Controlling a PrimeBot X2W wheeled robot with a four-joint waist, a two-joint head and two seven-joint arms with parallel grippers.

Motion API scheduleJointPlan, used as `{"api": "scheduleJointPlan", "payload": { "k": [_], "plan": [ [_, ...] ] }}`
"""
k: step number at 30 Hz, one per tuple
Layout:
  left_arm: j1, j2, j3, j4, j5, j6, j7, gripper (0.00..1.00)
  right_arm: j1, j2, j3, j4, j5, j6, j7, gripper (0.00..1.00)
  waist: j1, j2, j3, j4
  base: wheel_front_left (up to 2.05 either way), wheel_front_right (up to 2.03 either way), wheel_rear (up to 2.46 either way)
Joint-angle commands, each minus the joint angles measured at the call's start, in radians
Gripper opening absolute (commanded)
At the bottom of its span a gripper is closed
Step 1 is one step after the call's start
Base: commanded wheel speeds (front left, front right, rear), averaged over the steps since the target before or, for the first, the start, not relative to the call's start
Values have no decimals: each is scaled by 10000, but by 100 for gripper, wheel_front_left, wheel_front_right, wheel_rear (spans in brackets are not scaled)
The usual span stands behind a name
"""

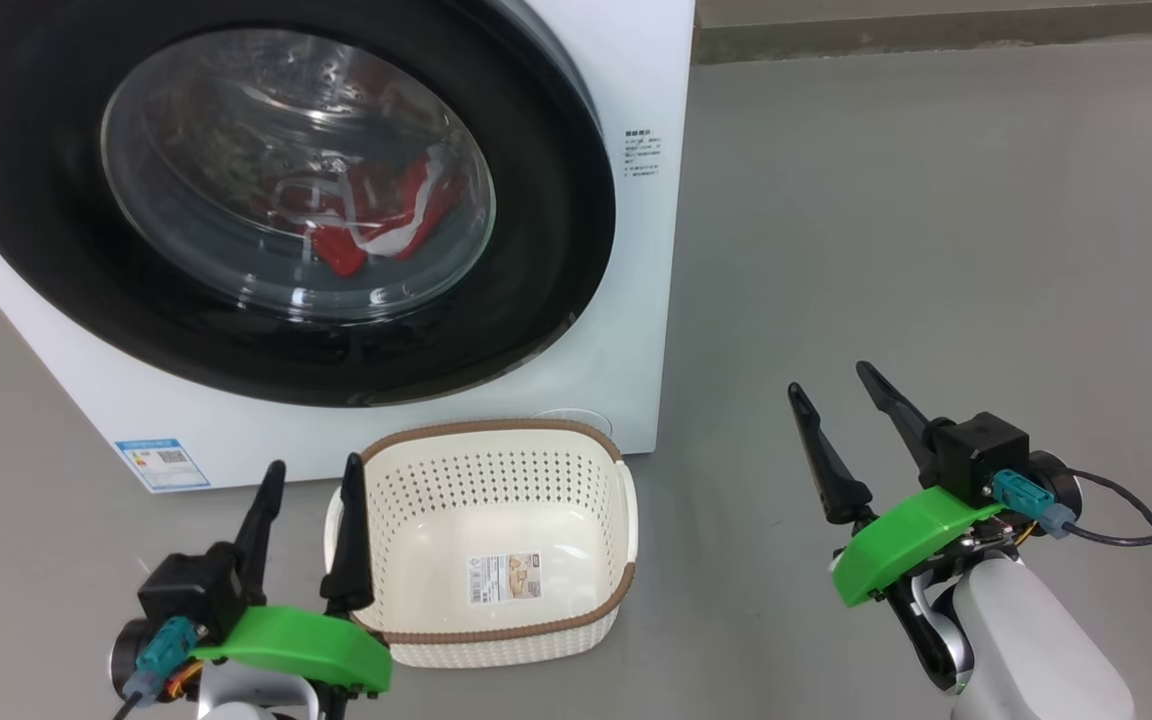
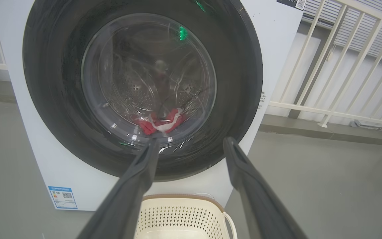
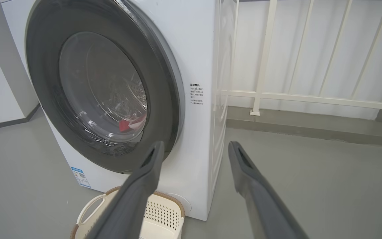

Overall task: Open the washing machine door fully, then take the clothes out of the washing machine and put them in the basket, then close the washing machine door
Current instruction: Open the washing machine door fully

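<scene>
The white washing machine (image 1: 641, 90) stands on the grey floor, and its round black-rimmed door (image 1: 556, 200) covers the drum. In the right wrist view the door (image 3: 45, 83) has its right edge a little off the machine front. Red clothes (image 1: 376, 215) with white trim lie behind the glass, low in the drum. The cream basket (image 1: 486, 428) sits empty on the floor in front of the machine. My left gripper (image 1: 315, 463) is open just left of the basket, holding nothing. My right gripper (image 1: 830, 377) is open over bare floor to the right. Both point toward the machine.
A white railing (image 3: 310, 98) runs behind and to the right of the machine above a low grey kerb. A blue sticker (image 1: 161, 463) marks the machine's lower left front. A black cable (image 1: 1136, 520) hangs from my right wrist. Open floor lies to the right.
</scene>
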Motion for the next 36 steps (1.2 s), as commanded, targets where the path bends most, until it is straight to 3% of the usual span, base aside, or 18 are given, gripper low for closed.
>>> {"api": "scheduleJointPlan", "payload": {
  "k": [1,2,3,4,5,6,14,25,36],
  "plan": [
    [-247,186,241,-312,80,-42,-122,100,-231,22,132,-223,-39,6,-91,100,0,-1,82,21,0,0,0],
    [-272,186,223,-333,86,-44,-122,100,-272,22,119,-239,-66,6,-91,100,0,-1,143,36,0,0,0],
    [-301,185,207,-359,90,-46,-122,100,-313,22,103,-251,-101,6,-91,80,0,-1,197,54,0,0,0],
    [-327,184,192,-391,92,-49,-122,100,-353,22,78,-258,-150,6,-91,45,0,-1,245,76,0,0,0],
    [-347,184,174,-423,90,-59,-122,100,-397,22,48,-267,-207,6,-91,18,0,-1,290,96,0,0,0],
    [-361,183,150,-446,76,-78,-122,100,-446,22,26,-278,-239,6,-91,0,0,-1,348,115,0,0,0],
    [-574,179,-26,-874,156,-133,-122,100,-1100,22,-206,-309,140,6,-91,0,0,-1,1047,293,0,0,0],
    [-875,177,-307,-1957,259,-30,-122,100,-2621,22,-150,161,2964,6,0,0,0,-1,2138,685,0,0,0],
    [-1283,176,-284,-2880,511,176,-122,100,-4473,22,-62,211,5587,6,1087,0,0,-1,3291,977,0,0,0]
  ]
}}
